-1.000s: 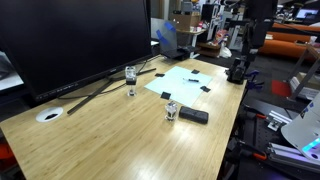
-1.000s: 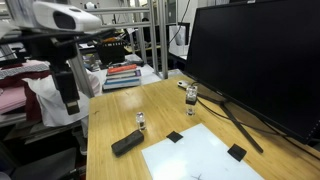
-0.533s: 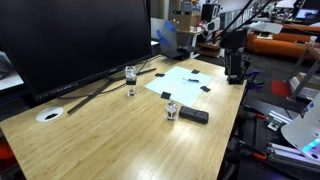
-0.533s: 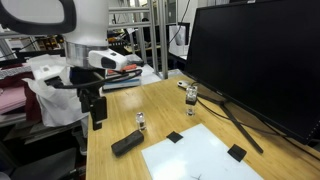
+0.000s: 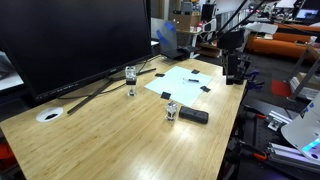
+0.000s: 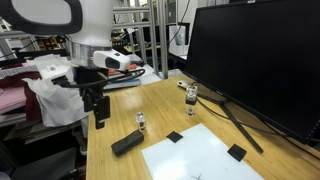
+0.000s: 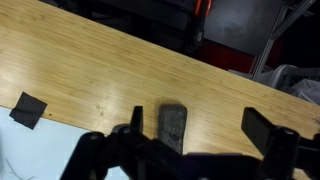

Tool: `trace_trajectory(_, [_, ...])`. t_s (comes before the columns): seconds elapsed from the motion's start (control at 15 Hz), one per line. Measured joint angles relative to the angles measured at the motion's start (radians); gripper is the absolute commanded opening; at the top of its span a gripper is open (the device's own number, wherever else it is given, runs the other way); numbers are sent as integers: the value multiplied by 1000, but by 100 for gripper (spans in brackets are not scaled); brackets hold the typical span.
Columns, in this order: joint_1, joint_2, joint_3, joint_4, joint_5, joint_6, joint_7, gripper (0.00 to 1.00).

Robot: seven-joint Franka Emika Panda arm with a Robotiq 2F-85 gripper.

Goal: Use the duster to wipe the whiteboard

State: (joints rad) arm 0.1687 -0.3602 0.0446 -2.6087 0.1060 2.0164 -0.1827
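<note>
The duster (image 6: 126,143) is lying flat on the surface (image 6: 155,100), near the whiteboard's (image 6: 200,160) corner but off the sheet. The claw (image 6: 99,118) is hanging above the surface, on the duster's side away from the whiteboard, gripping nothing. In the wrist view its jaws are standing wide apart. The duster (image 7: 172,127) is showing below and between them, nearer one of the fingers (image 7: 136,128), with its long axis crossing the line between them. The descent is probably needing only a small sideways shift, no turning.
</note>
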Motion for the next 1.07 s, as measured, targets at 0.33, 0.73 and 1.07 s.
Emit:
trace_trajectory(0.33, [-4,110,0,1,-2,146,3,100])
trace_trajectory(0.73, [-10,363,1,77,4,297,-19,100])
trace_trajectory(1.07, [-18,514,19,176,106,302,-116,100])
